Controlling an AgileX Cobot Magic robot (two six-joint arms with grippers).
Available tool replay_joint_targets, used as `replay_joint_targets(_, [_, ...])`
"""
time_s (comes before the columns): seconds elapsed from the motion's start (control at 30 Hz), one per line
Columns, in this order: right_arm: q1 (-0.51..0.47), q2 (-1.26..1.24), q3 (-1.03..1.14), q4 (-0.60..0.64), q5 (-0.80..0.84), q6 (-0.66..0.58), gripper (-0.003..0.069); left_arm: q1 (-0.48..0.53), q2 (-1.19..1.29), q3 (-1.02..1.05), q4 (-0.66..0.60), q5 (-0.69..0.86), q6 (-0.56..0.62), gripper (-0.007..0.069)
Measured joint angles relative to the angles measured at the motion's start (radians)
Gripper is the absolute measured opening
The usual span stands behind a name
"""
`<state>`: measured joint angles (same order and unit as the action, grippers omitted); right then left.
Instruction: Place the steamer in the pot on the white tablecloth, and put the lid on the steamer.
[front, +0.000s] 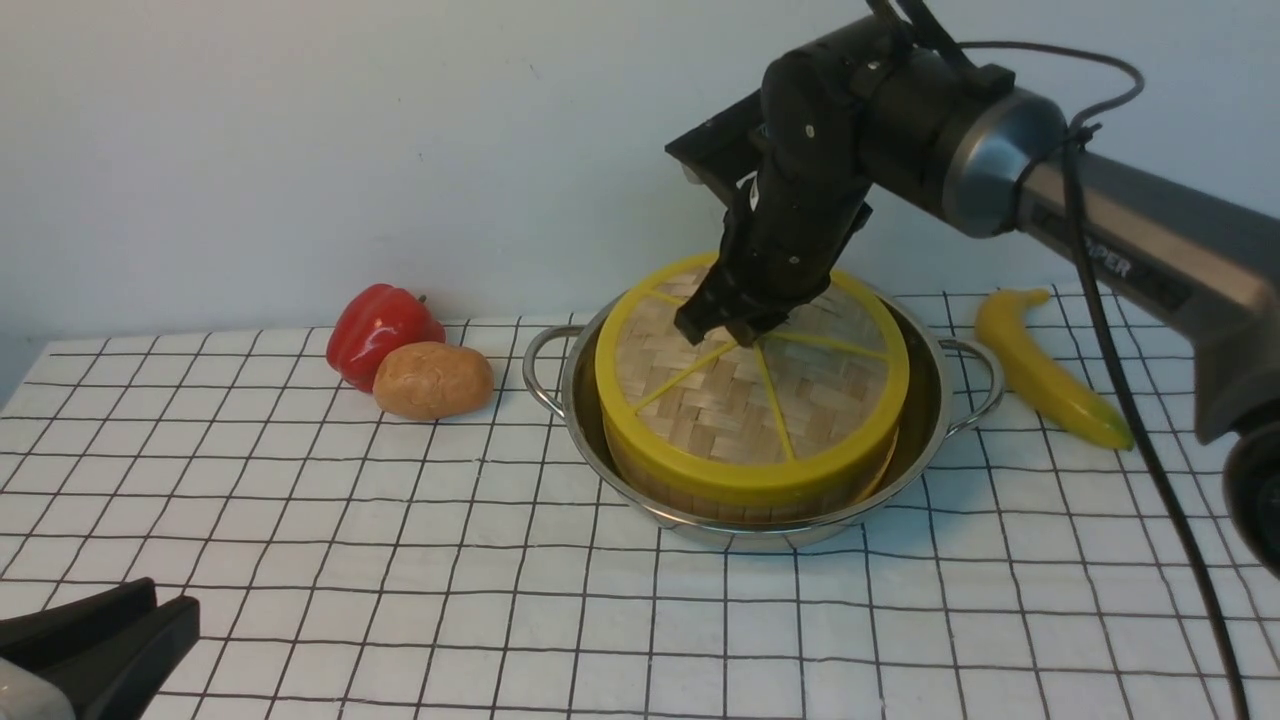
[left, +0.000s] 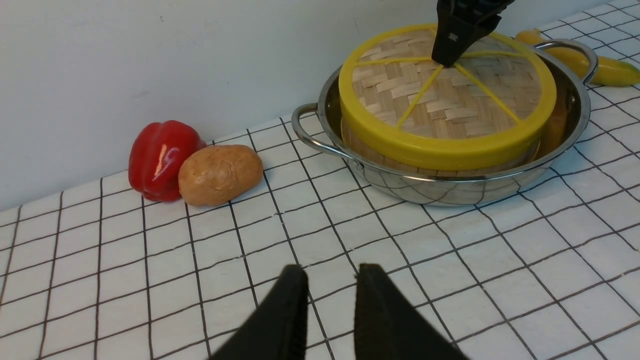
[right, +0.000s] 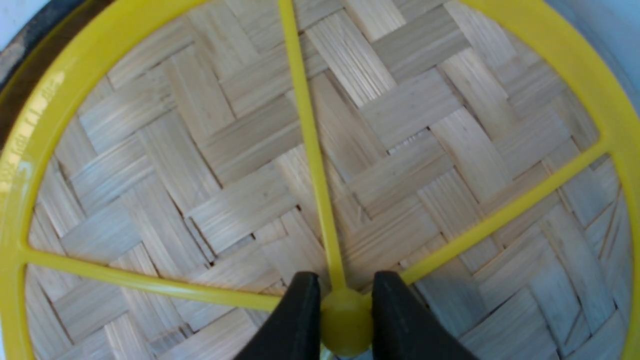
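Note:
The shiny pot (front: 930, 430) stands on the white tablecloth (front: 500, 600). Inside it sits the steamer (front: 700, 495), of which only a strip of bamboo wall shows below the lid. The woven lid (front: 750, 390) with its yellow rim covers the steamer's top. My right gripper (front: 730, 325) reaches down onto the lid's middle and is shut on the lid's small yellow centre knob (right: 345, 320), one black finger on each side. My left gripper (left: 327, 272) hovers high over the cloth near the front left, away from the pot, open with nothing between its fingers.
A red bell pepper (front: 380, 325) and a brown potato (front: 432, 380) lie together left of the pot. A banana (front: 1050, 375) lies to the right of the pot's handle. A pale wall rises just behind the table.

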<state>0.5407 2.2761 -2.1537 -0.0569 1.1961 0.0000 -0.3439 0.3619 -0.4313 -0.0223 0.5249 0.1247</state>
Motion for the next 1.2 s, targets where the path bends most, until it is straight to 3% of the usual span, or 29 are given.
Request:
replay_joint_targets(0.17, [0.000,0.000,-0.001,0.001,0.003,0.000,0.0233,0.000,0.000,0.000,0.000,0.000,0.000,0.0138])
replay_joint_targets(0.3, [0.000,-0.001,-0.001,0.002,0.013,0.025,0.0401,0.000,0.000,0.000,0.000,0.000,0.000,0.0138])
replay_joint_targets(0.43, [0.000,-0.033,0.000,0.007,0.031,0.037,0.0514,0.000,0.000,0.000,0.000,0.000,0.000,0.0138])
replay_joint_targets(0.67, [0.000,-0.221,0.000,0.022,0.035,0.041,0.0568,0.000,0.000,0.000,0.000,0.000,0.000,0.0138])
replay_joint_targets(0.8, [0.000,-0.438,0.001,0.029,0.032,0.043,0.0534,0.000,0.000,0.000,0.000,0.000,0.000,0.0147])
replay_joint_targets(0.93, [0.000,-0.614,0.009,0.024,0.029,0.045,0.0452,0.000,0.000,0.000,0.000,0.000,0.000,0.0148])
replay_joint_targets(1.03, [0.000,-0.785,0.037,0.024,0.027,0.045,0.0342,0.000,0.000,0.000,0.000,0.000,0.000,0.0148])
replay_joint_targets(1.07, [0.000,-0.862,0.067,0.024,0.025,0.045,0.0267,0.000,0.000,0.000,0.000,0.000,0.000,0.0148])
replay_joint_targets(1.2, [0.000,-1.051,0.200,0.024,0.024,0.045,0.0080,0.000,0.000,0.000,0.005,0.000,0.000,0.0158])
